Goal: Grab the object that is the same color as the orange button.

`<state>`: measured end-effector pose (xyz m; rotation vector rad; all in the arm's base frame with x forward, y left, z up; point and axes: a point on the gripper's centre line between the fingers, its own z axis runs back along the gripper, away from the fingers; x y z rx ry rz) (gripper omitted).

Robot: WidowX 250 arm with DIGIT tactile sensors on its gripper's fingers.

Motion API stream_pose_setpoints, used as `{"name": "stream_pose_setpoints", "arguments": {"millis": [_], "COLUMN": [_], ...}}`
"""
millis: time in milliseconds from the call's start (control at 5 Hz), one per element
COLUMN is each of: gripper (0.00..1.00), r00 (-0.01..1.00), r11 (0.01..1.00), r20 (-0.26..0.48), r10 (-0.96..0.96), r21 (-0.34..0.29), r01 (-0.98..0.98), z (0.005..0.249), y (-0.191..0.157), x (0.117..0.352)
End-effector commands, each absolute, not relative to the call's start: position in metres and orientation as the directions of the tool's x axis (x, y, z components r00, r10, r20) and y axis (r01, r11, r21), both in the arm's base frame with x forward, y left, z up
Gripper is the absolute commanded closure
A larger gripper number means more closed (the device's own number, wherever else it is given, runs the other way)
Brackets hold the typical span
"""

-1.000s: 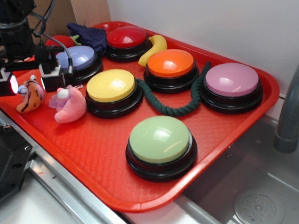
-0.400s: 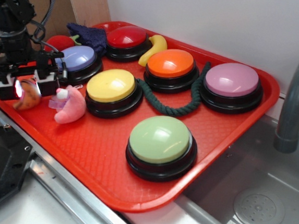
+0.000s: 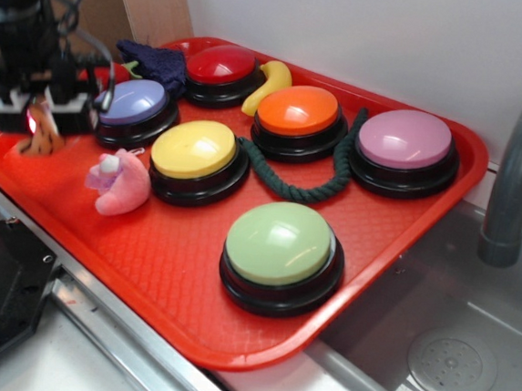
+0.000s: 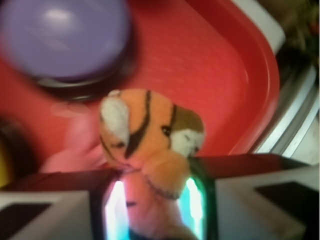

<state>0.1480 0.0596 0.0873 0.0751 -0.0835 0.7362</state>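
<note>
Raised since earlier, gripper (image 4: 152, 210) clamps the tiger (image 4: 150, 145); its lower body hidden.

Tiger (image 4: 150, 145) between gripper (image 4: 152, 200) fingers

Exterior view: fixed camera, raised, looking down obliquely across the red tray (image 3: 189, 281) from its near corner toward the white back wall; mid distance. Whole tray in frame, sink (image 3: 452, 359) and faucet (image 3: 519, 172) at right, arm at far left edge.

Wrist view: camera mounted behind the fingers (image 4: 197, 200), looking along them at very close range, slightly blurred. Frame filled by the plush tiger (image 4: 150, 145), with the purple button (image 4: 65, 37) and tray rim (image 4: 265, 75) beyond.

Shared region: the tray's left corner, with tiger (image 3: 42, 135), purple button (image 3: 132, 104) and pink plush (image 3: 120, 183).
</note>
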Motion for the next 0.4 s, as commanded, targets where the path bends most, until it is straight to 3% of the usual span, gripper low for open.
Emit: {"name": "stream_pose_setpoints", "arguments": {"millis": [0,200], "gripper": [1.00,1.00], "r00": [0.960,0.973], "r11": [0.964,0.975], "r20": [0.104,0.060], "r10": [0.260,0.223], "r21": [0.036,-0.023], "r01": [-0.265,-0.222], "z": [0.140,0.128], "y": [0.000,-0.003], "x": [0.164,0.170]}}
